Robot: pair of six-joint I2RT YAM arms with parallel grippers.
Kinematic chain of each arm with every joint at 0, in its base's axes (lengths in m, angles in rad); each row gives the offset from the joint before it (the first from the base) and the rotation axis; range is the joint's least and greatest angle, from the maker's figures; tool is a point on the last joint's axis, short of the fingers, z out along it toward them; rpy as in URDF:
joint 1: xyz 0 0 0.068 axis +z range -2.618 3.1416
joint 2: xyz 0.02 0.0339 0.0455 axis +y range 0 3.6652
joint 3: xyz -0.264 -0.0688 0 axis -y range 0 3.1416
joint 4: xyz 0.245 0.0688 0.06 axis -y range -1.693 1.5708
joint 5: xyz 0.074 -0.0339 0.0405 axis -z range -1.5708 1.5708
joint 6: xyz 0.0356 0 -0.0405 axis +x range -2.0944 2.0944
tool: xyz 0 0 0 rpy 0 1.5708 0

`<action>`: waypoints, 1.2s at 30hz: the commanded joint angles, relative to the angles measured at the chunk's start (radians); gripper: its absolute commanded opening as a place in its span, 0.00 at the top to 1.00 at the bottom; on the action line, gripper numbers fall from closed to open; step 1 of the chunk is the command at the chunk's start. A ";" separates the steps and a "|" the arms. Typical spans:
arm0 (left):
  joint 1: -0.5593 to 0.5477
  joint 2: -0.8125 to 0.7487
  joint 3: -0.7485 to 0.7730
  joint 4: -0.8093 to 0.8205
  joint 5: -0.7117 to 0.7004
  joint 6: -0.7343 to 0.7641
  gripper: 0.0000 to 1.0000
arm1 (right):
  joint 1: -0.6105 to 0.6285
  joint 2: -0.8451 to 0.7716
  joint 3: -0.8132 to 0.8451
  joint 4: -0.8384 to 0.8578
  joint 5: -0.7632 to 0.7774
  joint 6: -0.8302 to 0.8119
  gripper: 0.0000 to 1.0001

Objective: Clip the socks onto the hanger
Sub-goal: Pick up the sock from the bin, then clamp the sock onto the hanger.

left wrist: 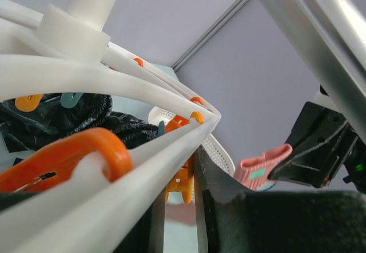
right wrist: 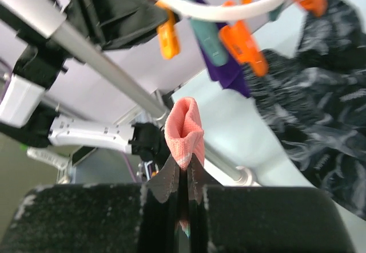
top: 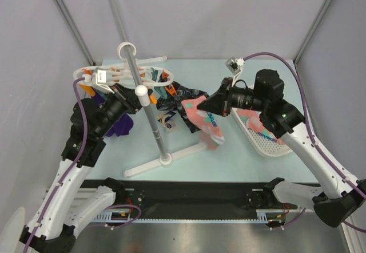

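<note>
One pink sock (right wrist: pixel 184 130) inside right claw (right wrist: pixel 183 172)

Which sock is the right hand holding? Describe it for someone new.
Start at the grey pole stand mid-table, then look just right. The right hand pinches the salmon-pink sock dangling there. Its teal spots set it apart from the black marbled sock next to it.

The hanger (left wrist: pixel 114 87) is smooth white plastic with a soft gloss, and its clips (right wrist: pixel 243 47) are shiny orange and teal plastic. The salmon sock (right wrist: pixel 184 130) is fine knit cloth. The marbled sock (right wrist: pixel 326 110) is a fuzzier, matt knit. The pole (right wrist: pixel 108 72) is brushed grey metal. The right pincer (right wrist: pixel 183 170) looks black, grainy and matt.
</note>
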 commanded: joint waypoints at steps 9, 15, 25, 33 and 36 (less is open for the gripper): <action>0.002 0.035 -0.058 0.094 0.085 -0.100 1.00 | 0.106 0.163 0.067 0.120 -0.079 -0.084 1.00; 0.002 0.014 -0.083 0.103 0.073 -0.085 1.00 | 0.107 0.295 0.138 0.203 -0.151 -0.067 1.00; 0.004 -0.028 -0.109 0.131 0.072 -0.065 1.00 | 0.107 0.388 0.147 0.391 -0.326 0.064 1.00; 0.002 -0.044 -0.123 0.155 0.078 -0.071 1.00 | 0.109 0.447 0.143 0.543 -0.388 0.192 1.00; 0.004 -0.041 -0.123 0.161 0.081 -0.082 1.00 | 0.112 0.462 0.141 0.579 -0.391 0.220 1.00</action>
